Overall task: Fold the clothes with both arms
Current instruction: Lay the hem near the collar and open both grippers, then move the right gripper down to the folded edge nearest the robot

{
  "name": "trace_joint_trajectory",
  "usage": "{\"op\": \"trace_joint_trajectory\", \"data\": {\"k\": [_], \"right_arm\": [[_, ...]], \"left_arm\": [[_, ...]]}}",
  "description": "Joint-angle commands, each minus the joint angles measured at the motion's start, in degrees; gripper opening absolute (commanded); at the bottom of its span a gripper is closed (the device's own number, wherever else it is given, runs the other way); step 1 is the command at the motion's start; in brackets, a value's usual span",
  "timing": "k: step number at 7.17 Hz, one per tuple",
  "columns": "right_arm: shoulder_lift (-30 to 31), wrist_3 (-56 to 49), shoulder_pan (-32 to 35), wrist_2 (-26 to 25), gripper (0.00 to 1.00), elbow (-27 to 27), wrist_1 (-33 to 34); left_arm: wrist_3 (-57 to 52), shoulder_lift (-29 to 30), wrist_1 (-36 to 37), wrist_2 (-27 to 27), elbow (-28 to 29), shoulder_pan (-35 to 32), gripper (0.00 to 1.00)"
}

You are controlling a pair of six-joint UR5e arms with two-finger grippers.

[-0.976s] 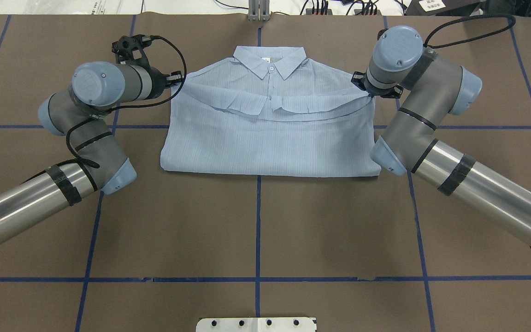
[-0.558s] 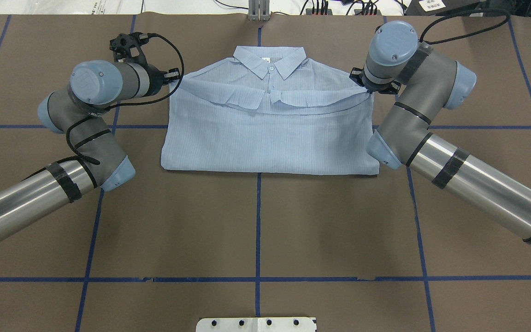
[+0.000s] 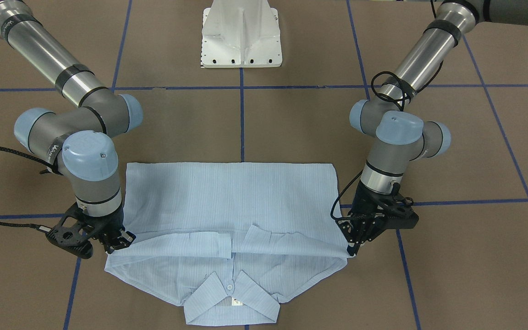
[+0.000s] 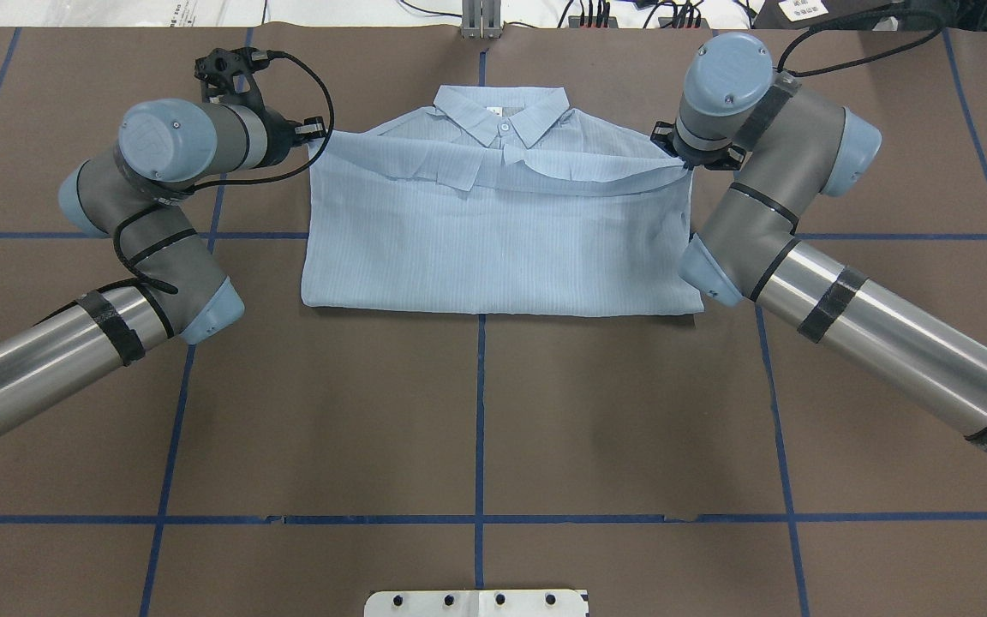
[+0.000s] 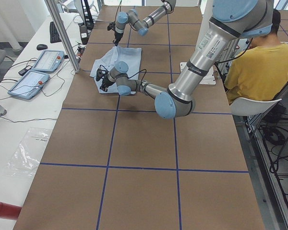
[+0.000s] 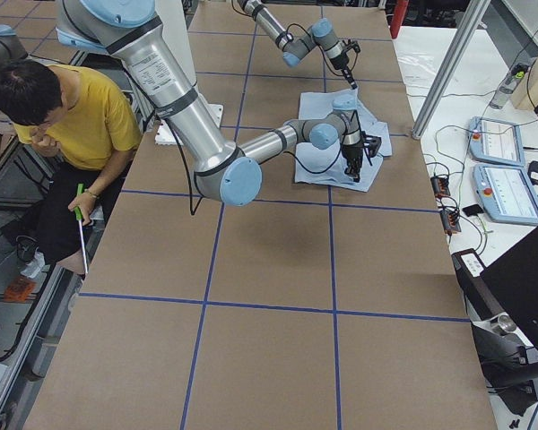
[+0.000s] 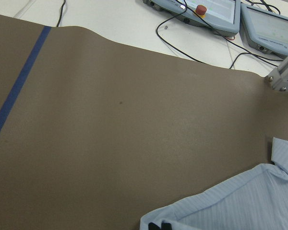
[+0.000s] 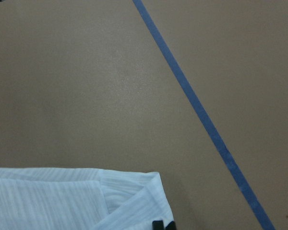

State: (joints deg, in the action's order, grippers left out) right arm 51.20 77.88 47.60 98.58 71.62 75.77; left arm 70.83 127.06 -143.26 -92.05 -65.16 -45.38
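Ahead of the fingers of the left gripper (image 7: 160,226) you have the brown table cover (image 7: 110,120), with a blue tape line (image 7: 17,91) crossing it off to their left. Past the cover's far edge lies a white bench (image 7: 110,14) with two grey control pendants (image 7: 201,12), one bearing a red button (image 7: 200,9), and black cables (image 7: 61,13). An aluminium post (image 7: 282,79) stands ahead and to the right. Ahead of the right gripper (image 8: 162,225) you see only the brown cover and another blue line (image 8: 201,120). Well behind both, off the table's edge, a person in a yellow shirt (image 5: 254,67) sits on a white chair (image 5: 254,106).
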Motion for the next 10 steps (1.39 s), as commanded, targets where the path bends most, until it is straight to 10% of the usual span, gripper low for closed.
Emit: {"op": "trace_joint_trajectory", "data": {"k": [1,2,3,6,10], "right_arm": [[-0.14,-0.27,0.13,-0.14,0.00,-0.34,-0.01],[-0.40,-0.19,0.13,-0.14,0.60,-0.34,-0.01],[-0.75,-0.10,0.13,-0.31,1.00,-0.34,-0.01],[-0.06,0.68,0.48,-0.14,1.00,2.36,-0.27],[14.61,24.00,-4.35,-0.40,1.00,25.64,-0.10]], "left_arm": [[-0.08,0.11,0.00,-0.06,0.30,-0.15,0.24],[-0.08,0.11,0.00,-0.06,0.30,-0.06,0.44],[-0.08,0.11,0.00,-0.15,0.21,-0.06,0.57],[-0.08,-0.06,0.00,-1.46,-0.14,-0.33,0.67],[-0.34,-0.85,-0.61,-4.02,-0.49,-0.68,0.67]]}}
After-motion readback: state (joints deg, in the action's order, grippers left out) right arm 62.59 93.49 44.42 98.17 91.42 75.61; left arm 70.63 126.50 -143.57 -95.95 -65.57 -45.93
